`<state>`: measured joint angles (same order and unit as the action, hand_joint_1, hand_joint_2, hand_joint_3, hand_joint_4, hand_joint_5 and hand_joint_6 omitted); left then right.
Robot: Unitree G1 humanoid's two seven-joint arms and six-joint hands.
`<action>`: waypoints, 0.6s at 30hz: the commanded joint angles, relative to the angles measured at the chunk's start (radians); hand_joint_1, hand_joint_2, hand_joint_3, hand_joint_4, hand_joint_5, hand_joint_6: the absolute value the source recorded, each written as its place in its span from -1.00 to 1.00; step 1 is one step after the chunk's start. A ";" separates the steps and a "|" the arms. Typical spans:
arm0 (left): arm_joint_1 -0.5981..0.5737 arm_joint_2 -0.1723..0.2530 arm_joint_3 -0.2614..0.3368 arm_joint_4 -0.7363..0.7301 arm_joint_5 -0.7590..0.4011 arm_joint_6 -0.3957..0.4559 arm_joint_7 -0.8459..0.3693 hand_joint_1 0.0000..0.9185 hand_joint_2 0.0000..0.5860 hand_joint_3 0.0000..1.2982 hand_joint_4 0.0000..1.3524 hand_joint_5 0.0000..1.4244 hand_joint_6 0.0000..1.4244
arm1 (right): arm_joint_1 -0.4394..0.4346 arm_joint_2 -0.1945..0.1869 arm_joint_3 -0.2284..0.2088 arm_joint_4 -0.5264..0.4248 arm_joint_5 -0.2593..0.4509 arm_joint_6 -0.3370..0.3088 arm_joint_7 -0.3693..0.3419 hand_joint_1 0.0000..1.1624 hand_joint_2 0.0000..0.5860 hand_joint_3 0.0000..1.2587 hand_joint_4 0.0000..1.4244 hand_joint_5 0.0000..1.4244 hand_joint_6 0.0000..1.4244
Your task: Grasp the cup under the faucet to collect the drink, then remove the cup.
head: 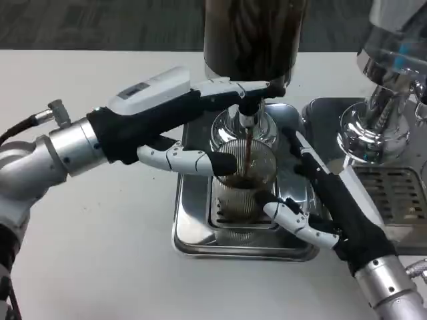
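A clear ribbed glass cup (243,193) stands on the steel drip tray (190,233) under the faucet (249,119). A dark stream of drink runs from the faucet into the cup, which holds some dark liquid. My left hand (193,127) reaches in from the left; upper fingers (227,88) press the faucet lever, and a lower finger lies against the cup's left rim. My right hand (320,200) comes from the lower right and is open beside the cup: one finger touches its right side low down, others stand clear to the right of it.
A dark drink tank (250,37) stands above the faucet. A second chrome dispenser (383,100) with its own grated tray (393,193) sits at the right. White table surface spreads to the left and front of the tray.
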<state>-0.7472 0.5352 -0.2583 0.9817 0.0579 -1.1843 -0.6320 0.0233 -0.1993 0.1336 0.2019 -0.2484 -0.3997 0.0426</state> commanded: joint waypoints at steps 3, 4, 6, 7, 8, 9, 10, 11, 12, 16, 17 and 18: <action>0.043 0.017 -0.026 0.007 0.069 0.017 -0.025 -1.00 -0.59 -0.79 -0.86 -0.84 -0.90 | -0.026 0.007 0.007 0.024 0.013 0.000 0.015 -0.11 -0.16 -0.94 -0.97 -0.95 -0.87; 0.044 0.017 -0.026 0.006 0.070 0.017 -0.025 -1.00 -0.59 -0.79 -0.86 -0.84 -0.90 | -0.029 0.009 0.008 0.027 0.014 0.001 0.016 -0.11 -0.16 -0.93 -0.97 -0.95 -0.87; 0.045 0.019 -0.026 0.004 0.071 0.018 -0.022 -1.00 -0.59 -0.79 -0.86 -0.84 -0.90 | -0.035 0.010 0.009 0.032 0.015 0.000 0.018 -0.11 -0.16 -0.93 -0.97 -0.95 -0.87; 0.045 0.019 -0.026 0.004 0.072 0.018 -0.022 -1.00 -0.59 -0.78 -0.86 -0.84 -0.90 | -0.037 0.011 0.010 0.034 0.015 0.001 0.020 -0.11 -0.16 -0.93 -0.97 -0.95 -0.87; 0.045 0.020 -0.026 0.004 0.072 0.019 -0.021 -1.00 -0.59 -0.78 -0.86 -0.84 -0.90 | -0.040 0.012 0.011 0.036 0.015 0.001 0.021 -0.11 -0.16 -0.93 -0.97 -0.95 -0.87; 0.045 0.020 -0.025 0.003 0.072 0.019 -0.020 -1.00 -0.59 -0.78 -0.86 -0.84 -0.90 | -0.043 0.013 0.012 0.039 0.015 0.001 0.022 -0.11 -0.16 -0.93 -0.97 -0.95 -0.87; 0.046 0.021 -0.025 0.003 0.074 0.019 -0.018 -1.00 -0.59 -0.78 -0.86 -0.84 -0.90 | -0.045 0.013 0.013 0.040 0.015 0.001 0.023 -0.11 -0.16 -0.93 -0.97 -0.95 -0.87; 0.046 0.021 -0.025 0.003 0.075 0.019 -0.017 -1.00 -0.59 -0.78 -0.86 -0.84 -0.90 | -0.047 0.014 0.013 0.042 0.015 0.001 0.023 -0.11 -0.16 -0.93 -0.97 -0.95 -0.87; 0.046 0.021 -0.024 0.003 0.075 0.018 -0.016 -1.00 -0.59 -0.78 -0.85 -0.84 -0.90 | -0.049 0.015 0.014 0.044 0.014 0.000 0.024 -0.11 -0.16 -0.93 -0.97 -0.95 -0.87; 0.048 0.022 -0.023 0.002 0.074 0.020 -0.016 -1.00 -0.59 -0.78 -0.85 -0.84 -0.90 | -0.056 0.019 0.015 0.049 0.012 0.000 0.025 -0.11 -0.16 -0.92 -0.97 -0.93 -0.85; 0.049 0.022 -0.023 0.001 0.073 0.020 -0.017 -1.00 -0.59 -0.78 -0.85 -0.84 -0.90 | -0.057 0.020 0.015 0.050 0.012 0.000 0.024 -0.11 -0.16 -0.92 -0.97 -0.93 -0.85; 0.049 0.023 -0.022 0.001 0.074 0.020 -0.015 -1.00 -0.59 -0.78 -0.85 -0.84 -0.90 | -0.058 0.021 0.016 0.051 0.011 0.001 0.024 -0.11 -0.16 -0.92 -0.97 -0.93 -0.85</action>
<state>-0.7419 0.5422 -0.2567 0.9692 0.0749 -1.1842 -0.6160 -0.0256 -0.1832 0.1469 0.2403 -0.2466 -0.3996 0.0628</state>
